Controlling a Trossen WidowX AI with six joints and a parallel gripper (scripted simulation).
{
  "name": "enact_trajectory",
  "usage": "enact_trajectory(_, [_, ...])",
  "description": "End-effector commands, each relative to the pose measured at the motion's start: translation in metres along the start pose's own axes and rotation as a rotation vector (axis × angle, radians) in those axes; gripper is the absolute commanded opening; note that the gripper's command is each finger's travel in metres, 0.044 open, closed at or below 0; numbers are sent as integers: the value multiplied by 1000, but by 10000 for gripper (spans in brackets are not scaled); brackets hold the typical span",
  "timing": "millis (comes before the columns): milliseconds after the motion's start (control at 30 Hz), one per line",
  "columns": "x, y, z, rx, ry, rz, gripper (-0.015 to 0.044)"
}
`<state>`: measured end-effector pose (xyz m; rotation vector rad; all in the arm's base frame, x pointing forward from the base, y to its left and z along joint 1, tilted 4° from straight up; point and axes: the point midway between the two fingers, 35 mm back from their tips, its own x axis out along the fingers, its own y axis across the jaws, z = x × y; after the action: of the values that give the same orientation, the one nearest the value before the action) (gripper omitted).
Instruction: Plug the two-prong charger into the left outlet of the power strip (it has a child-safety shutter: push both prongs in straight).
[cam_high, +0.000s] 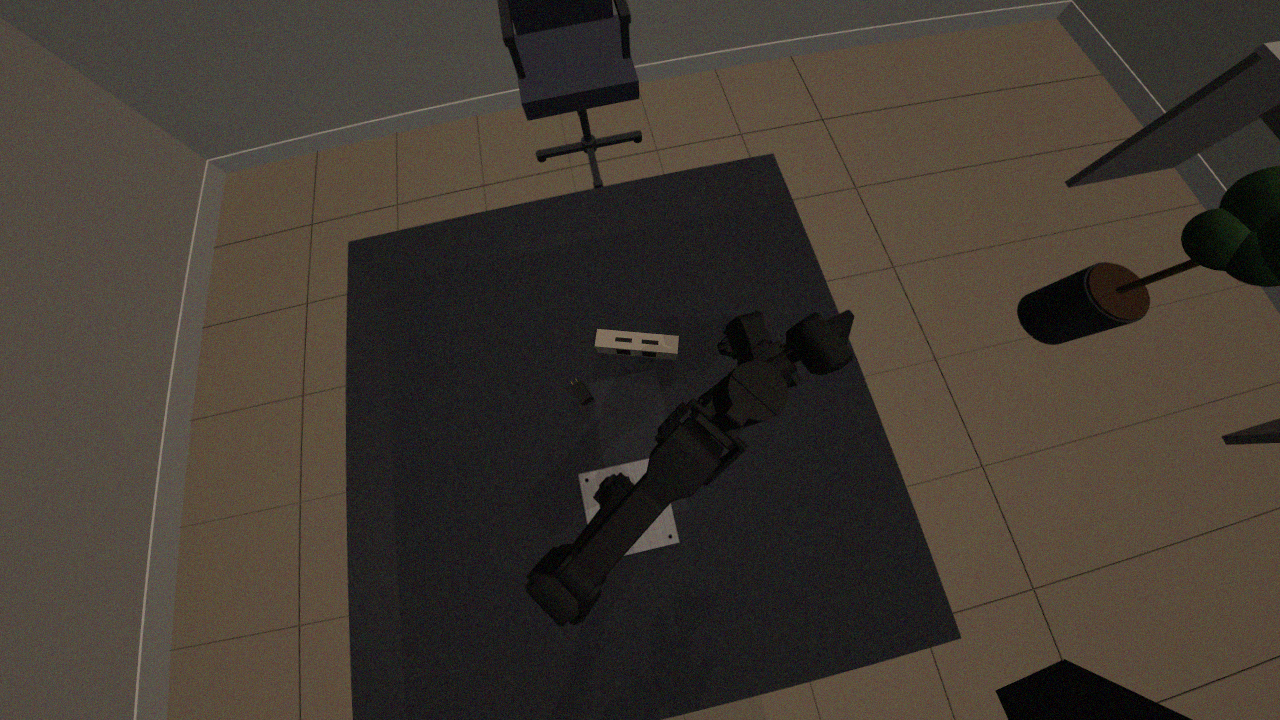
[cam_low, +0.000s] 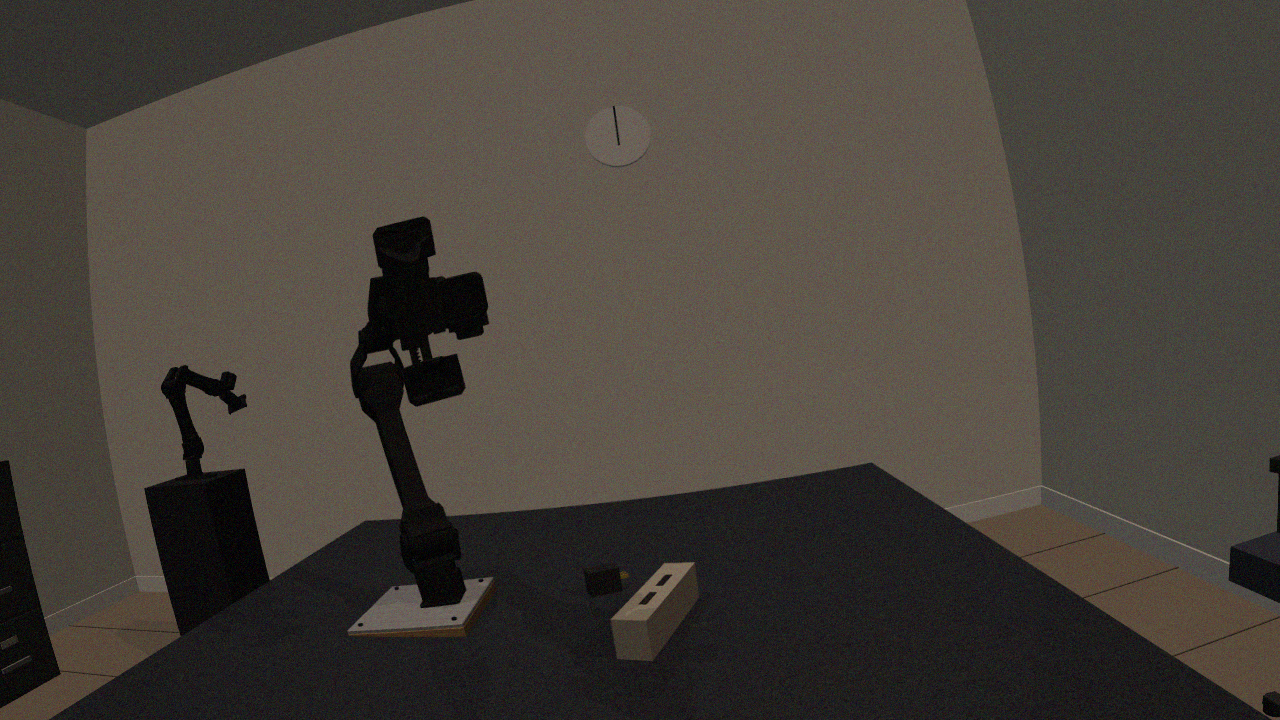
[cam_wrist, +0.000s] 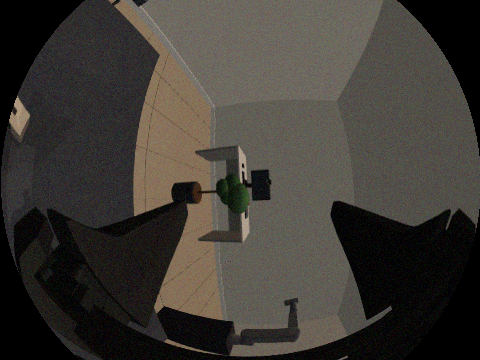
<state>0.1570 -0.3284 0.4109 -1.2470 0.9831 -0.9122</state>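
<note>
The dark charger (cam_high: 584, 394) (cam_low: 602, 581) lies on the table, its prongs pointing away from the arm's base. The pale power strip (cam_high: 666, 342) (cam_low: 669, 621) stands just beyond it, apart from it; both outlets look empty. Dark openings show on its top and on the side facing the base. Part of the strip (cam_wrist: 21, 120) shows at the left edge of the wrist view. My gripper (cam_low: 418, 311) (cam_wrist: 262, 209) is wide open and empty, held high above the table and well away from the charger. The charger is not in the wrist view.
The arm's white base plate (cam_high: 658, 534) (cam_low: 380, 614) is on the dark tabletop (cam_high: 447, 358) (cam_low: 850, 582). A chair (cam_high: 577, 62) stands beyond the table's far edge. A potted plant (cam_high: 1074, 304) (cam_wrist: 186, 192) and a second arm on a black pedestal (cam_low: 205, 537) stand away from the table.
</note>
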Motion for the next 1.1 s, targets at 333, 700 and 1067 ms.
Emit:
enact_trajectory(333, [8,72,69,118,-159,268,440])
enact_trajectory(700, [-5,128,118,179,-235,484,440])
enact_trajectory(1067, [-32,182,160,208,-274,702,440])
